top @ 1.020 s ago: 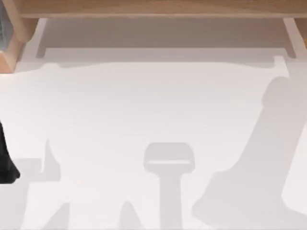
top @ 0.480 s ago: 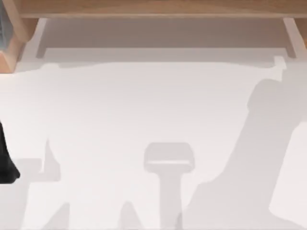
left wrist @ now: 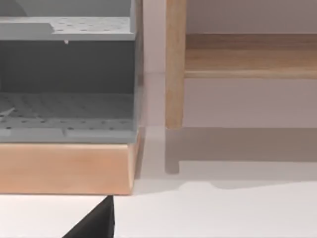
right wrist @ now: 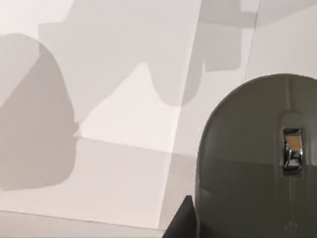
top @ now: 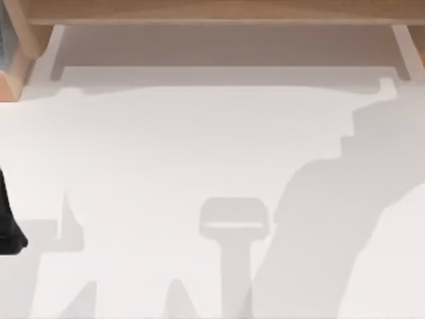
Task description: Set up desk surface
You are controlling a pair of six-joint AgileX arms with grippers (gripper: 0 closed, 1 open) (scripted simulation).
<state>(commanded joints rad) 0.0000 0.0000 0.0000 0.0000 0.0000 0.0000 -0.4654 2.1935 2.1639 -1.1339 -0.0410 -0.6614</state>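
The desk surface [top: 166, 146] is a plain white tabletop crossed by grey shadows. A black part of my left arm [top: 8, 229] rests at its left edge, and a black wedge of that arm [left wrist: 96, 223] juts in at the edge of the left wrist view. In the right wrist view a dark grey computer mouse [right wrist: 252, 163] with a shiny scroll wheel [right wrist: 292, 148] looms very close over the white top. A black piece of my right gripper [right wrist: 181, 220] lies beside it. I cannot tell whether the mouse is held.
A light wooden shelf [top: 212, 12] borders the far side of the desk. At the far left a grey perforated organiser [left wrist: 64, 74] stands on a wooden base [left wrist: 64, 168], next to a wooden leg [left wrist: 174, 64].
The large arm shadow on the right of the desk has spread leftward and grown wider. The left arm has stayed still.
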